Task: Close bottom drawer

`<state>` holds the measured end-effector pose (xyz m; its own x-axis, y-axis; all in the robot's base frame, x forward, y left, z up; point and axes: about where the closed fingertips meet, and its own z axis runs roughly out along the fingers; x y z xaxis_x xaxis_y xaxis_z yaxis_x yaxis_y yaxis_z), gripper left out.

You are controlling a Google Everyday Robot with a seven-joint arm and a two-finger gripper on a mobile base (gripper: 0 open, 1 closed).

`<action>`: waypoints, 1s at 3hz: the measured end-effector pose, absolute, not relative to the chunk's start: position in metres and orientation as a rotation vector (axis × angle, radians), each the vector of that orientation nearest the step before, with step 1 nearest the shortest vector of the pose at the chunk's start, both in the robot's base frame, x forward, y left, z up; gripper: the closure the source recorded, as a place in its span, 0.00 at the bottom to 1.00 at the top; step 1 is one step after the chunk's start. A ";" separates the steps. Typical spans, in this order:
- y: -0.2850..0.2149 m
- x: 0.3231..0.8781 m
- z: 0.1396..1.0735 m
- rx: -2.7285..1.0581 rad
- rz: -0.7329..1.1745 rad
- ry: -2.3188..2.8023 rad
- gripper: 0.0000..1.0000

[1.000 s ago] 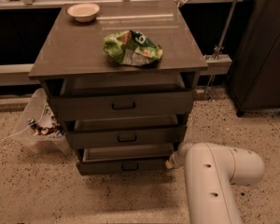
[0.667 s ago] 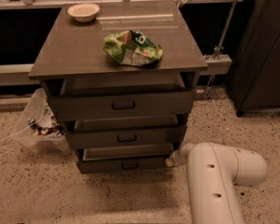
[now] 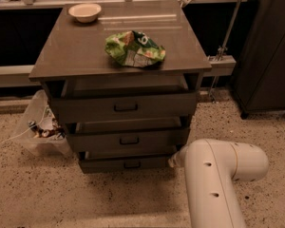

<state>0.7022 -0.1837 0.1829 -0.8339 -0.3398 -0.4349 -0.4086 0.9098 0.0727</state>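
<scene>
At far left, on the speckled floor (image 3: 85,198), a clear plastic tub (image 3: 35,127) of small items leaned against the grey-brown cabinet (image 3: 76,56). On the cabinet top, a pale bowl (image 3: 84,12) sat at the back left corner, and a crumpled green snack bag (image 3: 134,49) lay near the middle, well apart from the bowl. Below the top, 3 drawers were stacked, each with a small dark rectangular handle and each pulled out a little. The bottom drawer (image 3: 104,165), the lowest and shallowest-fronted of the 3, stood just above the floor and ajar, with a narrow strip of its inside showing above the front. At the right end of that drawer front, the gripper (image 3: 175,159) appeared only as a small pale part, very near or touching the drawer. How far it was spread, and whether it held anything, could not be told. The white arm (image 3: 218,179) rose from the lower right and hid the rest. At far right stood a dark cupboard (image 3: 270,46).
</scene>
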 end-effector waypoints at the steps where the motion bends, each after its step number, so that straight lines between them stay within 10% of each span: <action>1: -0.180 0.702 0.170 -0.536 0.235 2.681 1.00; 3: -0.175 0.721 0.161 -0.495 0.230 2.690 1.00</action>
